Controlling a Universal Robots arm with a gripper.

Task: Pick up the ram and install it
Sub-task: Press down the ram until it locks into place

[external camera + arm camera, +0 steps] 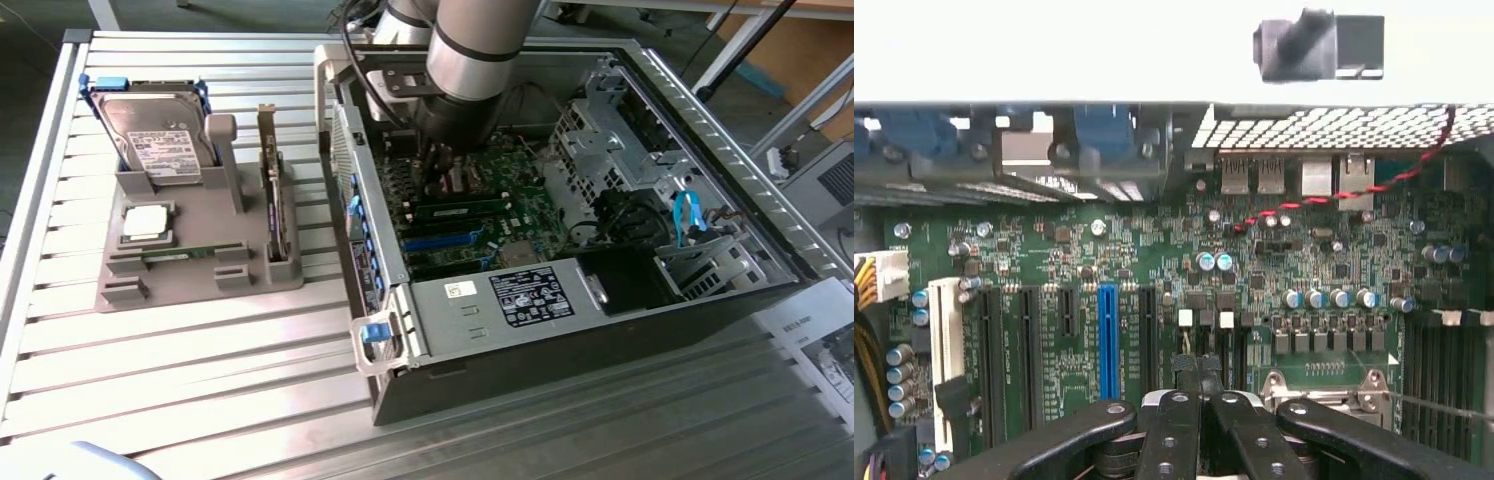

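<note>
hovering inside the case, gripper jaws shut on nothing, close above the motherboard. ram apparently lay in the grey holder outside, well apart. risked clipping capacitors or cpu socket with any descent, given tight clearance.
</note>
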